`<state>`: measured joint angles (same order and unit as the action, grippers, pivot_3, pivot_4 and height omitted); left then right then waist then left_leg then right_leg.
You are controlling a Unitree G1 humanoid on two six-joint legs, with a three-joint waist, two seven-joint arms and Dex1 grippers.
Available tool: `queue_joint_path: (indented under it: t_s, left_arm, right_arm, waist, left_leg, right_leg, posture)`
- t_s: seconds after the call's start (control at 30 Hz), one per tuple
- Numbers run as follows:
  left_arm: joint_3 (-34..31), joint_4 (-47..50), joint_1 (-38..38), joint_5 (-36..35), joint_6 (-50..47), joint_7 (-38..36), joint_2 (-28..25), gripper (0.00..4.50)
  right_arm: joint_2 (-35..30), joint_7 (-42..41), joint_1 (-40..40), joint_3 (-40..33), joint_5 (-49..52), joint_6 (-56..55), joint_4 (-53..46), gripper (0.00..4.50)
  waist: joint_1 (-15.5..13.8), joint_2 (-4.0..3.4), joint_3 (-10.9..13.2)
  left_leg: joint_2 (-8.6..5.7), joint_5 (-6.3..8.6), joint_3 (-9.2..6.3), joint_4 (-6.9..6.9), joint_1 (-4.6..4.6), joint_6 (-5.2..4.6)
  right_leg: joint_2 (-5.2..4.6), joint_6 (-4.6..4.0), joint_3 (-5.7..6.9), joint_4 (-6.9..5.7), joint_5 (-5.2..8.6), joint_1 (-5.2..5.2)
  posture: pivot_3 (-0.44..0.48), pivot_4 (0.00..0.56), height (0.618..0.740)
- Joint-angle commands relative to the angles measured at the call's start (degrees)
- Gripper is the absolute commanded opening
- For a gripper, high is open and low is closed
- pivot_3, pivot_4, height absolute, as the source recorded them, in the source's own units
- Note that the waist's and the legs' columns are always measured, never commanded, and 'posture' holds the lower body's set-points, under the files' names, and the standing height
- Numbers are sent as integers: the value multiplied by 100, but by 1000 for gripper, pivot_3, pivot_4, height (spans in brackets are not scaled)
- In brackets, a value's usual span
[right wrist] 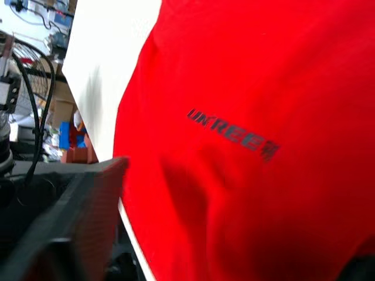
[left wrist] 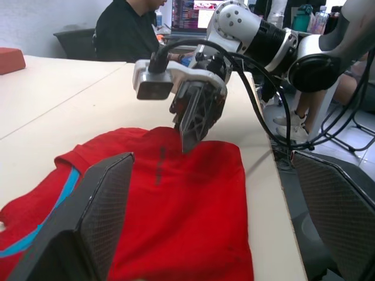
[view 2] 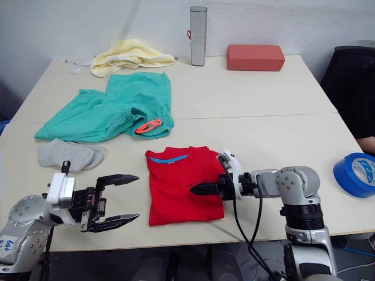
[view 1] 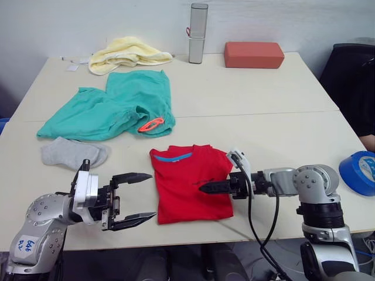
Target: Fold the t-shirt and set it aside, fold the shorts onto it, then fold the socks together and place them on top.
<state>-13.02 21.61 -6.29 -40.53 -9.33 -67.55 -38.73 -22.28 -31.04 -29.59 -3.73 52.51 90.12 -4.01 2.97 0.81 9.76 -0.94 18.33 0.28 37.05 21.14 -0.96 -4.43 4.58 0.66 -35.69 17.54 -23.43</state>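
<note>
T-shirt (view 1: 190, 182): it lies folded into a compact red rectangle at the near middle of the table (view 1: 275, 134), blue neck lining facing the far side.
Right gripper (view 1: 205, 188): my fingers are still wide open and only starting to close, low over the right half of the t-shirt; I cannot tell if they pinch any cloth.
Left gripper (view 1: 137, 198): my fingers stand wide apart, empty, just beside the shirt's left edge.
Step in hand: I judge the fold is nearly finished and the shirt must now be set aside.
How to do it well: take both side edges together, keep the layers flat, slide instead of lifting high.
Shorts (view 1: 114, 105): spread out at the far left, not yet folded.
Socks (view 1: 73, 153): near left, close to my left arm.
Edges: the shirt's near edge is close to the table's front edge.
Open room: bare table right of the shirt, before the blue tape roll (view 1: 360, 171).
</note>
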Motion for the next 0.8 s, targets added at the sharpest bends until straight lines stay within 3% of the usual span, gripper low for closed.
queue_joint_path:
  t_s: [0.03, 0.23, 0.3, 0.4, 0.57, 0.8]
  left_arm:
    - [-156, 48, 63, -67, -21, 54, -57, 4500]
    - [-212, -21, 147, -54, -60, 135, -47, 4500]
    - [-219, -22, 147, -60, -62, 147, -44, 4500]
    - [-225, -16, 128, -74, -57, 161, -25, 4500]
    - [-206, -80, 113, -58, -8, 156, 28, 4500]
    - [-38, -431, 266, 77, 154, -2, 162, 4500]
  right_arm:
    - [204, 74, 131, 273, -76, 238, 119, 2454]
    - [232, 77, 119, -9, -104, 235, 27, 394]
    - [166, 30, 146, -165, -51, 225, -94, 6]
    - [-114, -168, 220, -470, 119, 173, -359, 6]
    - [-1322, -935, 480, -642, 322, -139, -677, 6]
    - [-3032, -1738, 506, -569, -489, -1187, 497, 6]
  waist:
    - [8, -8, 5]
    - [-1, -15, 9]
    - [-12, -17, 10]
    - [-67, -27, 17]
    - [-197, -50, 31]
    - [-175, -51, 33]
  left_leg:
    - [0, 0, 1, -1, 5, 0]
    - [-1, 0, 1, 2, 11, 0]
    - [-1, 0, 1, 6, 9, 0]
    - [-4, -1, 1, 6, 10, -1]
    - [-17, 2, -1, 5, 34, -12]
    - [-17, 4, 1, 6, 34, -15]
  right_leg:
    - [0, 0, 0, 0, 0, -5]
    - [-1, 1, 1, 3, 0, -5]
    - [-2, 2, 1, 3, -1, -1]
    - [-6, 3, 0, 4, -2, -2]
    - [-16, 4, 4, 20, -2, -15]
    - [-13, 8, 4, 28, -5, -12]
  posture:
    - [0, 150, 740]
    - [0, 150, 740]
    - [0, 150, 740]
    - [0, 150, 740]
    - [0, 150, 740]
    - [0, 150, 740]
